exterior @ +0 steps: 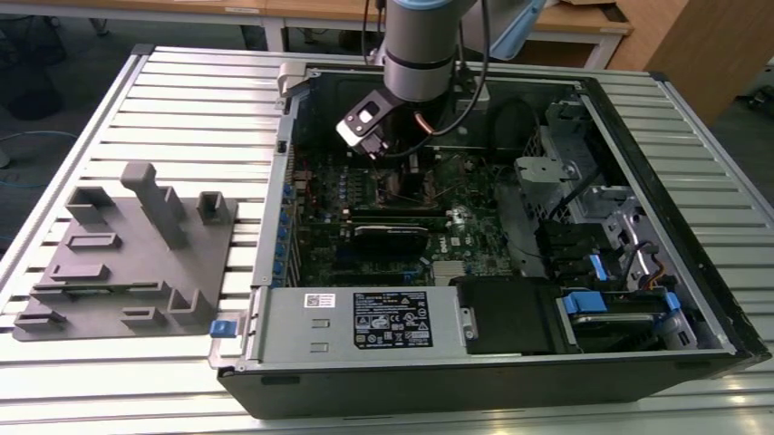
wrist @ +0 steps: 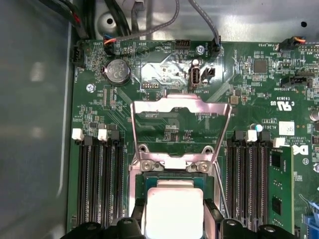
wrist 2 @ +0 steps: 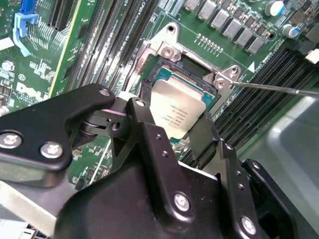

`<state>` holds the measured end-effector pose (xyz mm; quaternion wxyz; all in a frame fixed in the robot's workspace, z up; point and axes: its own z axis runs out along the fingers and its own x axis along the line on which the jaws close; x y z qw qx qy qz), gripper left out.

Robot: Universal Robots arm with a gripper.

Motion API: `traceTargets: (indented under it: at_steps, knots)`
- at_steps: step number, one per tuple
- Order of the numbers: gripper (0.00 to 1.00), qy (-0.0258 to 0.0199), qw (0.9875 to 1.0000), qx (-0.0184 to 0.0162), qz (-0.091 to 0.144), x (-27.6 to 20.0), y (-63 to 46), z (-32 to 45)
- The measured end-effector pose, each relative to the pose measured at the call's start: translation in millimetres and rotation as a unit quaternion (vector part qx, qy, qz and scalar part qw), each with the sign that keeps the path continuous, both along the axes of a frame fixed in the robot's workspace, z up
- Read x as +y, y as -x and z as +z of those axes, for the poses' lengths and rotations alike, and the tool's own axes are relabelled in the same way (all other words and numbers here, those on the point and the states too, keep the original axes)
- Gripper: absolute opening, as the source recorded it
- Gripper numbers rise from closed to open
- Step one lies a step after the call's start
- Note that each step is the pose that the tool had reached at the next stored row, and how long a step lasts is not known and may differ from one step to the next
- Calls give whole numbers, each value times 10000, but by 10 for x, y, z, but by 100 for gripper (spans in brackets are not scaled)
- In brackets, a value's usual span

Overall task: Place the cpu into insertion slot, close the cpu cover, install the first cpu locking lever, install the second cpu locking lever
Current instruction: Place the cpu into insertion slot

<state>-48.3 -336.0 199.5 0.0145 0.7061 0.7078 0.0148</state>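
Silver-grey flat square cpu [wrist 2: 177, 112] sits at the square black insertion slot [wrist 2: 185, 68]. Black gripper [wrist 2: 172, 118] jaws are narrowed onto its opposite edges, apparently gripping it. Thin silver frame cpu cover [wrist: 180, 105] stands open and the thin wire locking lever [wrist 2: 279, 88] is unlatched, so cover and both levers remain.

Raised cpu cover [wrist: 180, 104], memory slots [wrist: 99, 189] close around cpu [wrist: 173, 214]

The cpu [wrist: 173, 215] in claw [wrist: 173, 221] over insertion slot [wrist: 149, 188], cpu cover [wrist: 179, 105] open
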Motion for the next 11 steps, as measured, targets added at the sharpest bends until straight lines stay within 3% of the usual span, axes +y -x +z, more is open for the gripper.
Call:
traceTargets:
  at_steps: [11]
  knots:
    - [54, 0, 10000, 1, -4, 3, 0, -19]
